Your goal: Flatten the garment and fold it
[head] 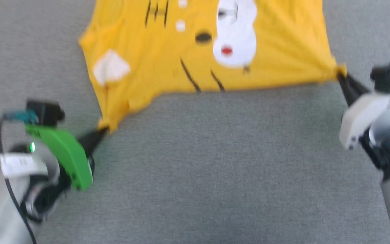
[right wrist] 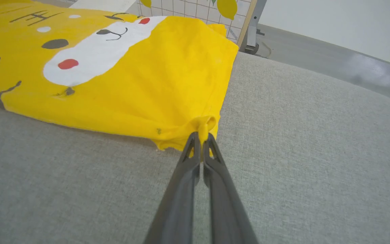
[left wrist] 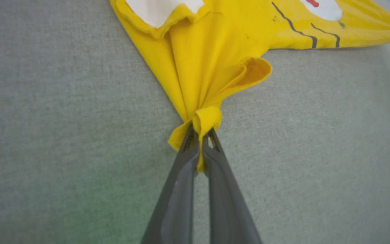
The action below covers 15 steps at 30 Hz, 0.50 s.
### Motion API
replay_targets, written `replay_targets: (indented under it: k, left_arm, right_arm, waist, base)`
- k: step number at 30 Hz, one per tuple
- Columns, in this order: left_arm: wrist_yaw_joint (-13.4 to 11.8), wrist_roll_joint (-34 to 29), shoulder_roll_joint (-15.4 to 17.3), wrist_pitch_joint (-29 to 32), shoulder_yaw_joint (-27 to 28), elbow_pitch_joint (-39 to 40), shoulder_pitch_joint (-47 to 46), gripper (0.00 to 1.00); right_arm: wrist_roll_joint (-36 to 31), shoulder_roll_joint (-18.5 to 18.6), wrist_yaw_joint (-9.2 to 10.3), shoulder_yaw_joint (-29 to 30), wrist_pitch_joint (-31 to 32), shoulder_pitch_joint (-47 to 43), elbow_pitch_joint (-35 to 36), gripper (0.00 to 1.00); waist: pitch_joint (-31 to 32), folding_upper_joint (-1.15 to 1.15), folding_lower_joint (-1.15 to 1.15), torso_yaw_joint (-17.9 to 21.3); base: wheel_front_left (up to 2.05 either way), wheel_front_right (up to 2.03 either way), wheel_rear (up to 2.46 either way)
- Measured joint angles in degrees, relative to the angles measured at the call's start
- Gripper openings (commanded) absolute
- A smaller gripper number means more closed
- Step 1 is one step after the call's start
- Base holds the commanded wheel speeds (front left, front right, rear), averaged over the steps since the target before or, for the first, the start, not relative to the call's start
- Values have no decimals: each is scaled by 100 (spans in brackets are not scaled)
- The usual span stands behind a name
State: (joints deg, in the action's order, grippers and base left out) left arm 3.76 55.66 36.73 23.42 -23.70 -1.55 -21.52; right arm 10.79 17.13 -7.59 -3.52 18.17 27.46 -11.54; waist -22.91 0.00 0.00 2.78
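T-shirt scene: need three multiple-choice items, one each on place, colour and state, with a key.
1. Where does the left gripper hold the t-shirt?
A. at a bunched corner of its near edge
B. in the middle of the print
C. nowhere, it hangs apart from it

2. What colour is the dot on the big white patch?
A. green
B. red
C. blue

3. How does the right gripper stand?
A. wide open above the cloth
B. shut on a corner of the t-shirt
C. shut on nothing

Key:
1 A: the left wrist view shows gathered yellow cloth pinched at a corner.
2 B: the dot is red in the head and right wrist views.
3 B: the right wrist view shows the jaws closed with a fold of cloth between them.
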Motion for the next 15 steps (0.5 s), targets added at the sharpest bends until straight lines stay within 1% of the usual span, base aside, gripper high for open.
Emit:
replay_targets:
  k: [5,11,15]
  left_arm:
    - [-269,114,186,118,-23,423,754,0]
    - [-553,276,415,219,-70,778,1546,0]
    - [-722,301,428,221,-151,1010,1988,0]
  right_arm:
    - [-66,76,0,105,75,-617,165,0]
    - [44,135,0,134,328,-1311,330,0]
    - [137,175,0,170,666,-1866,452,0]
  waist:
    - [303,0,0,-109]
    - [602,0,0,-204]
    - [760,0,0,-250]
  base:
    - [0,0,0]
    - [0,0,0]
    - [0,0,0]
